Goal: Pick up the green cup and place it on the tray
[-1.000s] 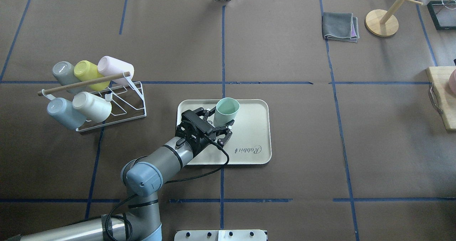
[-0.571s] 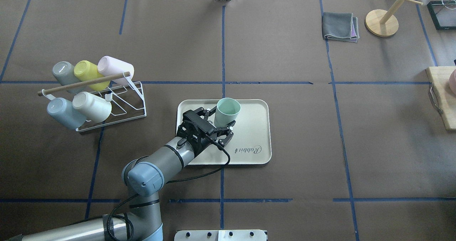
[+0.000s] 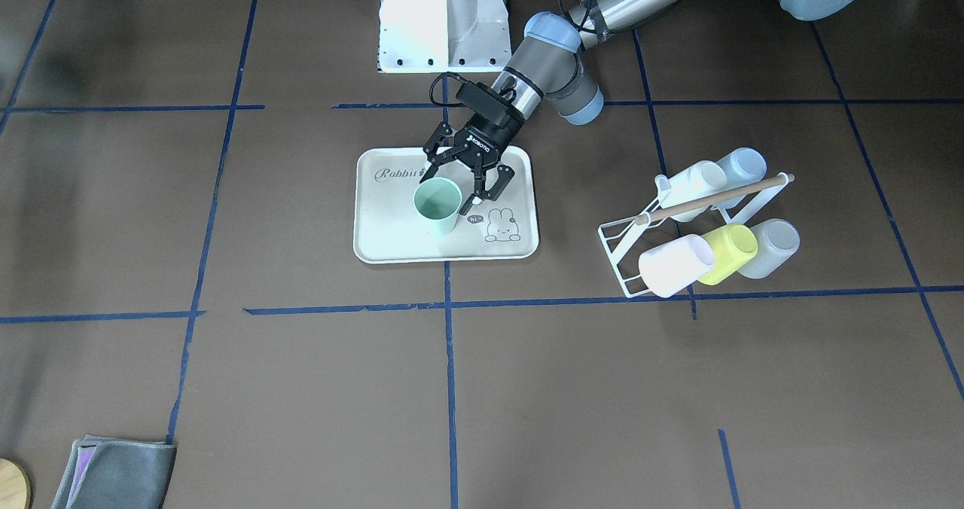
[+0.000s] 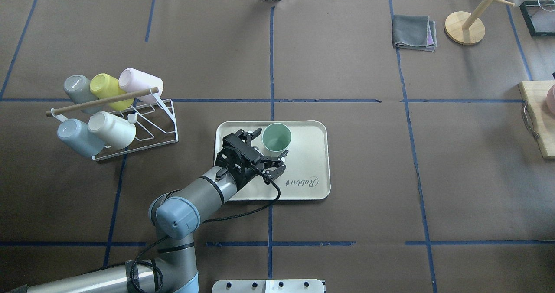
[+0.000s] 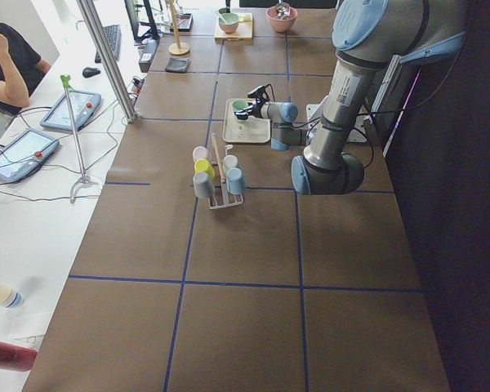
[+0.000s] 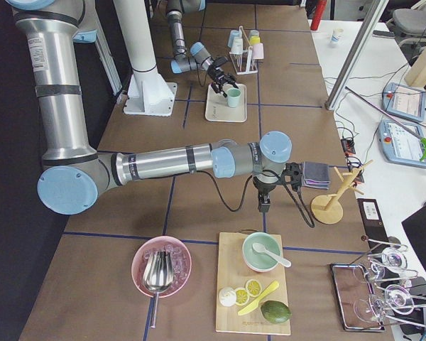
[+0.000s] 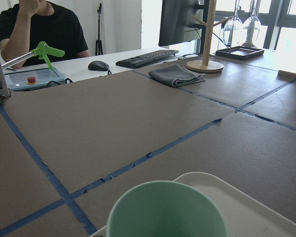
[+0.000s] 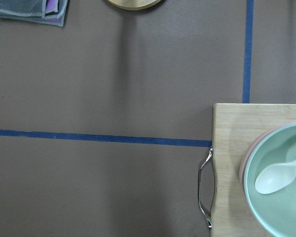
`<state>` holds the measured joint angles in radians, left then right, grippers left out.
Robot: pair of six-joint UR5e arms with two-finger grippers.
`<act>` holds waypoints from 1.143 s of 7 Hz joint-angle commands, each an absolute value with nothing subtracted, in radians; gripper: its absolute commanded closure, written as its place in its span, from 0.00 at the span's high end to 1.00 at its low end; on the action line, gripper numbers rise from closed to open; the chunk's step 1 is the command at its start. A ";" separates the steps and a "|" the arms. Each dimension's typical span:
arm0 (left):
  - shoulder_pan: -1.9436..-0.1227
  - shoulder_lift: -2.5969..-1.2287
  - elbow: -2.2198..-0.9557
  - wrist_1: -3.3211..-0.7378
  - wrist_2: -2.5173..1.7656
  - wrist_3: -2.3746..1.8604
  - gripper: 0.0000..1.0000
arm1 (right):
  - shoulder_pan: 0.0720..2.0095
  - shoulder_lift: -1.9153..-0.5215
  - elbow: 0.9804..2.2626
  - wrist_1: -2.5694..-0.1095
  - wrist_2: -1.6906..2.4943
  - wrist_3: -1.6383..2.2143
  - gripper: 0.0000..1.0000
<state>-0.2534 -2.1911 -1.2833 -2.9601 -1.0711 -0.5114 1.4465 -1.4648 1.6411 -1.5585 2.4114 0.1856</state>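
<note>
The green cup (image 4: 276,137) stands upright on the far middle part of the cream tray (image 4: 305,171), which bears "Rabbit" script. My left gripper (image 4: 271,143) is open, with one finger on each side of the cup and its jaws a little apart from the cup wall. In the front-facing view the left gripper (image 3: 452,187) sits just behind the cup (image 3: 437,204) on the tray (image 3: 376,234). The left wrist view shows the cup's rim (image 7: 163,210) close below. My right gripper (image 6: 263,204) shows in the exterior right view and is open.
A white wire rack (image 4: 143,130) with several cups, among them a yellow-green cup (image 4: 106,89) and a pale blue cup (image 4: 78,137), stands left of the tray. A folded grey cloth (image 4: 414,33), a wooden stand (image 4: 464,27) and a cutting board (image 4: 537,119) lie at the right.
The cup has come out of a tilted pose and now stands upright on the tray. The left gripper's jaws have spread slightly away from it.
</note>
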 commanded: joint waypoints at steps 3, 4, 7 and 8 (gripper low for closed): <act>-0.264 -2.188 -1.346 -2.955 -1.081 -0.505 0.99 | 1.447 -1.463 1.641 -1.559 2.413 0.186 1.00; -0.270 -2.178 -1.385 -2.950 -1.083 -0.505 0.99 | 1.448 -1.463 1.641 -1.559 2.413 0.186 1.00; -0.320 -2.158 -1.554 -2.773 -1.151 -0.517 0.99 | 1.448 -1.460 1.641 -1.555 2.413 0.186 1.00; -0.360 -2.148 -1.584 -2.757 -1.225 -0.590 0.99 | 1.448 -1.460 1.643 -1.554 2.413 0.186 1.00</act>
<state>-0.3198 -2.1610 -1.5246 -2.8117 -1.1504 -0.5322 1.4480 -1.4607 1.6418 -1.5557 2.4129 0.1856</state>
